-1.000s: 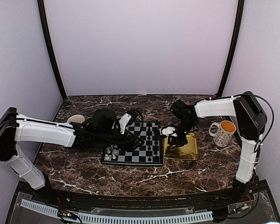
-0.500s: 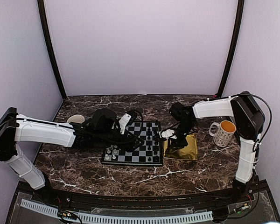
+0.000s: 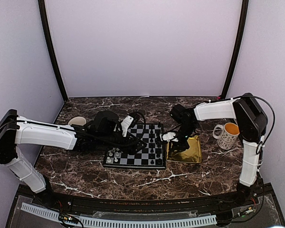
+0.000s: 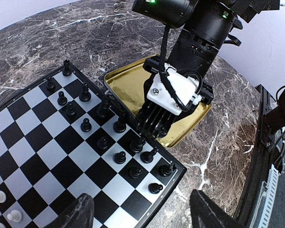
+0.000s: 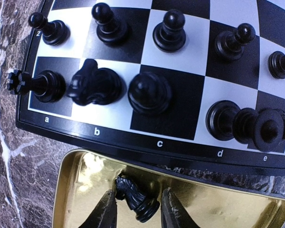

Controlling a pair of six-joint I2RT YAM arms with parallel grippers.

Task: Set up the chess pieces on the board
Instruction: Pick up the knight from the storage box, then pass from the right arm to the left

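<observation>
Gold tray (image 5: 76, 175), and in it one black knight (image 5: 135, 197) lying tipped over, head to the upper left, base to the lower right, slantwise between the right jaws, which stand narrowly parted either side; whether they pinch it I cannot tell. The board (image 5: 123, 140) lies just above in the wrist frame, rim lettered a to e. The left jaws gape wide, empty, farther off.
</observation>
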